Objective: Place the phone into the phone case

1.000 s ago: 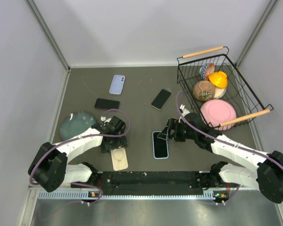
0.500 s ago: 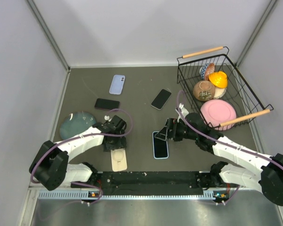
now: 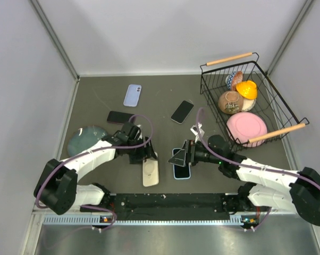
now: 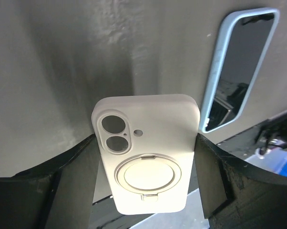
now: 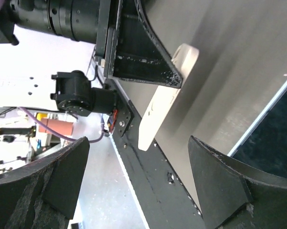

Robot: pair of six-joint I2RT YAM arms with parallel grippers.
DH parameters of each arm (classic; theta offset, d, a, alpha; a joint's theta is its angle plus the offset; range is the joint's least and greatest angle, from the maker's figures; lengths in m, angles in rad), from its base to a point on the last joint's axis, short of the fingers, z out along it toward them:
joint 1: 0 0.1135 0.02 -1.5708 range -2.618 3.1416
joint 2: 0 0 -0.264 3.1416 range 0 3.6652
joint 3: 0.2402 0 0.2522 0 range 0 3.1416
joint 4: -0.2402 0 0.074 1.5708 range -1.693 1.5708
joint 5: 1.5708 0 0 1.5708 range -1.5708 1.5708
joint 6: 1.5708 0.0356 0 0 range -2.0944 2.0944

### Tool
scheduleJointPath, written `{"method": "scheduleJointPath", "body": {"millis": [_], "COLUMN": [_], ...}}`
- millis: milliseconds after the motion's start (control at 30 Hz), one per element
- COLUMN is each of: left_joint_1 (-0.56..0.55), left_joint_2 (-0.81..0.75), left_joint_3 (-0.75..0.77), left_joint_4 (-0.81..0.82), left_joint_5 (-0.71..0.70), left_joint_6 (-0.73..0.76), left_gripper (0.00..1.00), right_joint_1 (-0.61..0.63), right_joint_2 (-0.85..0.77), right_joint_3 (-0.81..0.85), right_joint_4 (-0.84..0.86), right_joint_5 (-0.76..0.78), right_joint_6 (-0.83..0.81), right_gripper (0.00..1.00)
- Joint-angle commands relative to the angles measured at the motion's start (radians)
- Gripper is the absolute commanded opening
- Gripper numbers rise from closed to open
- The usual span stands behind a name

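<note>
Left wrist, case [image 4: 147, 143] in left end effector [image 4: 146, 177]

Tbl [image 3: 160, 98]: phones [image 3: 182, 111], plate [image 3: 79, 141], basket [image 3: 230, 58].

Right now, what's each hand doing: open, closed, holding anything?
Left hand: closed on the beige phone case.
Right hand: open, holding nothing.
</note>
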Motion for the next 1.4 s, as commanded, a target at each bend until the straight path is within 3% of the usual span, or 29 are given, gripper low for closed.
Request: {"method": "scheduleJointPath", "body": {"millis": [0, 367, 667, 733, 833, 867, 900, 933, 1000, 1033, 1133, 1167, 1200, 1300, 1367], "left_joint_1": [0.061, 0.158, 0.173, 0.174, 0.173, 0.173, 0.174, 0.176, 0.176, 0.176, 0.176, 0.179, 0.178, 0.178, 0.181], "left_joint_2": [-0.039, -0.134, -0.167, -0.161, -0.159, -0.159, -0.161, -0.164, -0.167, -0.17, -0.187, -0.193, -0.2, -0.222, -0.228], "left_joint_3": [0.021, -0.039, -0.086, -0.089, -0.102, -0.1, -0.099, -0.096, -0.076, -0.068, -0.027, 0.005, 0.024, 0.094, 0.137], "left_joint_4": [0.141, 0.335, 0.429, 0.444, 0.462, 0.462, 0.453, 0.443, 0.389, 0.371, 0.265, 0.233, 0.199, 0.04, -0.051], "left_joint_5": [0.192, 0.395, 0.435, 0.44, 0.432, 0.427, 0.415, 0.404, 0.378, 0.351, 0.279, 0.245, 0.211, 0.017, -0.103], "left_joint_6": [0.01, -0.017, -0.062, -0.068, -0.077, -0.076, -0.076, -0.067, -0.05, -0.031, 0.016, 0.031, 0.048, 0.102, 0.116], "left_gripper": [0.24, 0.22, 0.22, 0.23, 0.25, 0.26, 0.29, 0.38, 0.57, 0.75, 0.96, 0.99, 0.99, 0.99, 0.99], "right_joint_1": [0.034, 0.059, 0.065, 0.074, 0.085, 0.085, 0.089, 0.088, 0.088, 0.089, 0.097, 0.112, 0.127, 0.209, 0.233], "right_joint_2": [0.078, 0.244, 0.359, 0.373, 0.376, 0.37, 0.364, 0.356, 0.335, 0.327, 0.3, 0.292, 0.275, 0.295, 0.328], "right_joint_3": [0.015, 0.049, 0.075, 0.078, 0.079, 0.078, 0.07, 0.067, 0.065, 0.069, 0.107, 0.13, 0.201, 0.375, 0.424], "right_joint_4": [0.198, 0.399, 0.557, 0.577, 0.58, 0.582, 0.582, 0.574, 0.539, 0.518, 0.385, 0.313, 0.069, -0.328, -0.412], "right_joint_5": [-0.033, -0.074, -0.105, -0.098, -0.076, -0.065, -0.046, -0.035, -0.006, -0.001, 0.025, 0.042, 0.104, 0.3, 0.329], "right_joint_6": [0.045, 0.108, 0.182, 0.191, 0.199, 0.2, 0.205, 0.203, 0.197, 0.191, 0.16, 0.147, 0.086, -0.028, -0.022], "right_gripper": [0.84, 0.82, 0.7, 0.6, 0.33, 0.16, 0.09, 0.03, 0.0, 0.0, 0.0, 0.0, 0.0, 0.0, 0.0]}}
